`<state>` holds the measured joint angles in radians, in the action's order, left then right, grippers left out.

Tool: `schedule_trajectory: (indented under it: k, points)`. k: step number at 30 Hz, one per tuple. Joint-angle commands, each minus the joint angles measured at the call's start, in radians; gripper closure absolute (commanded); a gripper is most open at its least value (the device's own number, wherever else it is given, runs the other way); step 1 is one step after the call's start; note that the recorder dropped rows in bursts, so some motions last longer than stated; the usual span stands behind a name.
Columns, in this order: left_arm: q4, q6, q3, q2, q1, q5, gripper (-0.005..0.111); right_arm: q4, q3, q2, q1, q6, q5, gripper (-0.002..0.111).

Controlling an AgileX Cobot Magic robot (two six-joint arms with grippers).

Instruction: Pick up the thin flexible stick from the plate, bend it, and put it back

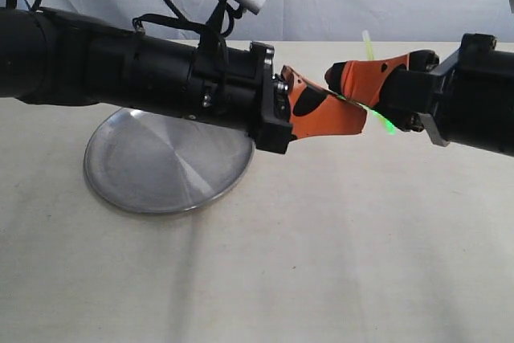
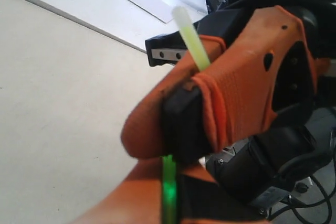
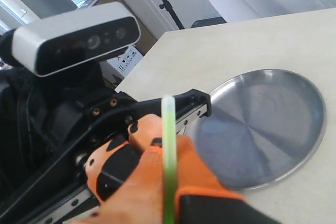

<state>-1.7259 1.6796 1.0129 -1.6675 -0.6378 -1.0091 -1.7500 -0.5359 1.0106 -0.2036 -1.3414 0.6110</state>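
The thin flexible stick (image 1: 388, 124) hangs in the air to the right of the plate (image 1: 161, 168), held by both grippers. Its upper end (image 1: 368, 44) is pale; the lower part glows bright green. My left gripper (image 1: 356, 120), with orange fingers, is shut on the stick (image 2: 169, 190). My right gripper (image 1: 337, 78) meets it tip to tip from the right and is also shut on the stick (image 3: 168, 145). The left wrist view shows the pale end (image 2: 190, 35) sticking out past the right gripper's fingers (image 2: 247, 87). The steel plate (image 3: 283, 129) has nothing on it.
The left arm reaches over the plate's far rim and hides part of it. A white wrist camera (image 3: 79, 38) sits on the left arm. Beige cloth (image 1: 321, 263) covers the table, with a pale backdrop behind.
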Motion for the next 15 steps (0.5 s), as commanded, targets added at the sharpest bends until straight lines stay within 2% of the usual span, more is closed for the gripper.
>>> schedule_trajectory:
  k: [1,9,15]
  points:
    - [-0.019,0.008,0.003,0.016,-0.013,-0.172,0.107,0.006,0.002,0.013,0.003,-0.014,-0.086,0.109]
    - [-0.019,0.008,0.003,0.016,-0.013,-0.202,0.107,0.006,0.002,0.013,0.003,-0.012,-0.095,0.109]
    - [-0.019,0.030,0.003,0.016,-0.082,-0.118,0.107,0.006,0.002,0.013,0.003,-0.010,-0.087,0.109]
